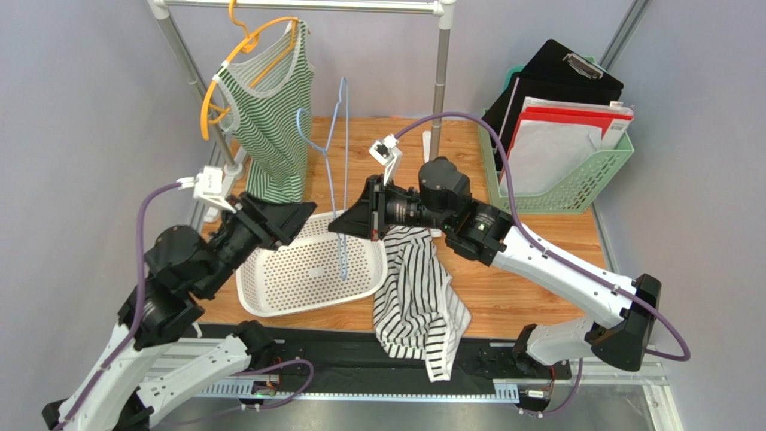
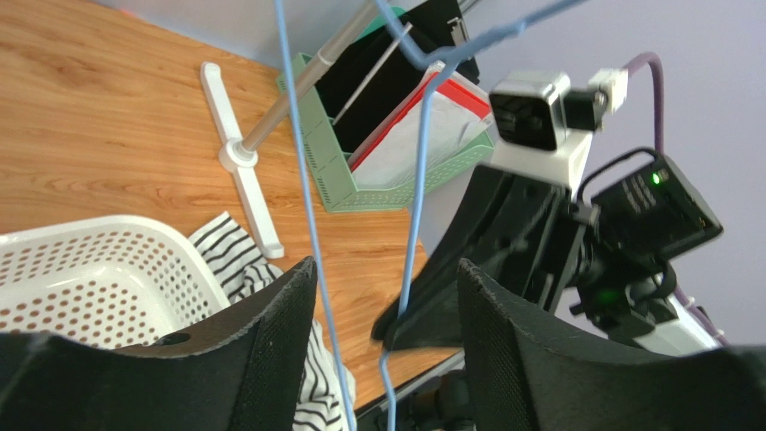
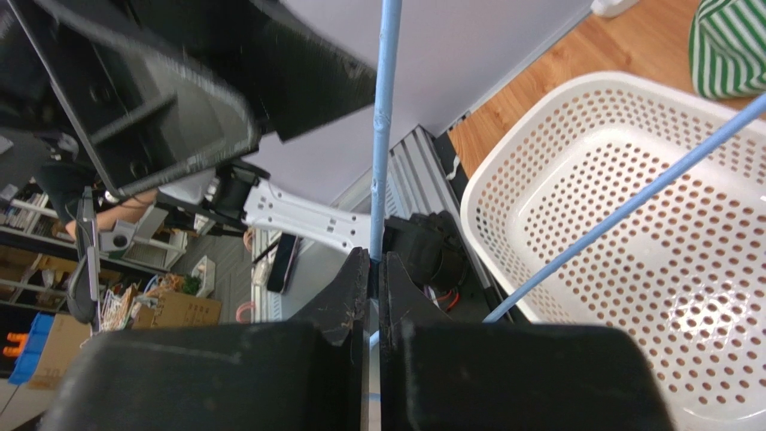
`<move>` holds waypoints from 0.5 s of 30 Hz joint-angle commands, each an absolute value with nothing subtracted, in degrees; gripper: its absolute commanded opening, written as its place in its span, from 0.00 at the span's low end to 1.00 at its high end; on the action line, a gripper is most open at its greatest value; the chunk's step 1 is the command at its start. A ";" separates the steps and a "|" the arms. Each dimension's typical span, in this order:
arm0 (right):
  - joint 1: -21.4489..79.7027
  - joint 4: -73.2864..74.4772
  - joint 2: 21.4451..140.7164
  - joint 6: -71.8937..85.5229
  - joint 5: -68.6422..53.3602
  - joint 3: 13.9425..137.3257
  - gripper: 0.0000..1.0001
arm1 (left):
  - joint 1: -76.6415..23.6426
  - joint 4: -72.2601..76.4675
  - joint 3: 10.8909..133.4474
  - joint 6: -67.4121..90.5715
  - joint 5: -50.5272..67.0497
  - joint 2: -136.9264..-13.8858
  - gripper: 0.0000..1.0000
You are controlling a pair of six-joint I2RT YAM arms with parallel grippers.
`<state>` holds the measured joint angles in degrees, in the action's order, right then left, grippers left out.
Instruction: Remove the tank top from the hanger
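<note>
A bare light-blue wire hanger stands upright over the white perforated basket. My right gripper is shut on its lower stem, seen in the right wrist view with the blue wire pinched between the jaws. A black-and-white striped tank top hangs below my right arm, off the hanger, draping over the table's front edge. My left gripper is open; in its own view two hanger wires stand beyond its fingers untouched.
A green-and-white striped tank top hangs on an orange hanger from the metal rack's bar. A rack post stands behind the arms. A green file basket with folders sits back right.
</note>
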<state>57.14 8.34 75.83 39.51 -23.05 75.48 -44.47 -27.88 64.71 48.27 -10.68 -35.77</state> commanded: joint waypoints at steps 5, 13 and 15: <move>50.46 5.19 82.69 43.84 -26.18 89.02 0.00 | -44.30 -40.68 64.16 45.62 -12.22 -22.52 0.68; 43.33 3.26 94.99 51.58 -29.01 103.61 0.00 | -44.30 -50.09 58.20 45.96 -1.68 -18.37 0.72; 42.20 2.46 96.76 54.30 -27.52 106.25 0.00 | -44.30 -50.19 55.91 46.93 -0.36 -16.44 0.72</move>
